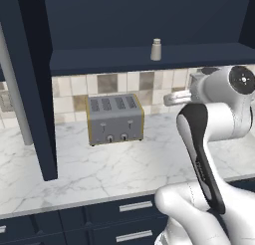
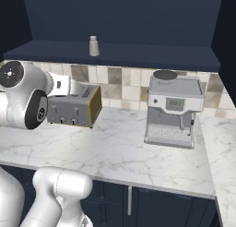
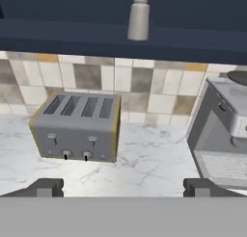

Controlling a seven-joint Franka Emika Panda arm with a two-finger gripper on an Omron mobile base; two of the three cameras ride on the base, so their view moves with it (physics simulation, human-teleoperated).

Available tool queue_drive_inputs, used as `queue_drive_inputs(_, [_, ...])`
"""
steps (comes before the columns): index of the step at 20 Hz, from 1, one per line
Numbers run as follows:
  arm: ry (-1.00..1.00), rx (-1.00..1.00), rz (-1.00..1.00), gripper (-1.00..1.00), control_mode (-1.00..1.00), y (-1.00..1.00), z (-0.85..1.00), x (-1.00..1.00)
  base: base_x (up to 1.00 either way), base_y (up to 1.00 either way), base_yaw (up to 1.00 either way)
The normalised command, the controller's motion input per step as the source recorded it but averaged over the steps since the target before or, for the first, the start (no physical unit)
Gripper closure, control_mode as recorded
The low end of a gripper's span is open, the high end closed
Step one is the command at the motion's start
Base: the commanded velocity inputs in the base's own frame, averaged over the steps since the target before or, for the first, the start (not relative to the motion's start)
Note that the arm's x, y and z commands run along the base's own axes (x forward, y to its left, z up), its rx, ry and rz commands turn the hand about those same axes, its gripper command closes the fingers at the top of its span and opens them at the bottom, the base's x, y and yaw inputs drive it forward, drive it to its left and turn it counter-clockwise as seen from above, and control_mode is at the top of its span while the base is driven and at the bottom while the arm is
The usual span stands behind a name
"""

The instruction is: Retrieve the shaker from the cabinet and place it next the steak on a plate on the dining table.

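Observation:
The small grey-beige shaker (image 1: pixel 156 50) (image 2: pixel 94 46) (image 3: pixel 138 17) stands upright near the front edge of the dark navy cabinet shelf (image 1: pixel 99 60) (image 2: pixel 147 54) (image 3: pixel 62 36). My gripper (image 3: pixel 123 188) is open, its two dark fingertips (image 3: pixel 46 187) wide apart with nothing between them. It hangs over the counter, well below the shelf and short of the shaker, which sits high and slightly right of centre in the hand view. The steak, the plate and the dining table are out of view.
A grey toaster (image 1: pixel 115 119) (image 2: pixel 76 108) (image 3: pixel 77 127) stands on the marble counter (image 1: pixel 99 169) (image 2: pixel 115 152) under the shelf. A coffee machine (image 2: pixel 173 108) (image 3: pixel 224 130) stands to its right. An open navy cabinet door hangs above the counter at left. Drawers (image 1: pixel 134 206) run below.

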Motion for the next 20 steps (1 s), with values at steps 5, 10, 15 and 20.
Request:
queue_drive_inputs(5, [-0.10,0.00,0.00,-1.00,-1.00,0.00,0.59,0.00,0.00,0.00,0.00])
queue_drive_inputs(10, [-0.03,0.00,0.00,-1.00,-1.00,-0.01,0.43,0.00,0.00,0.00,0.00])
queue_drive_inputs(15, [0.00,0.00,0.00,-1.00,-1.00,0.00,0.25,0.05,0.00,0.00,0.00])
queue_drive_inputs(20, [0.00,0.00,0.00,-1.00,-1.00,-0.05,0.12,0.20,0.00,0.00,0.00])
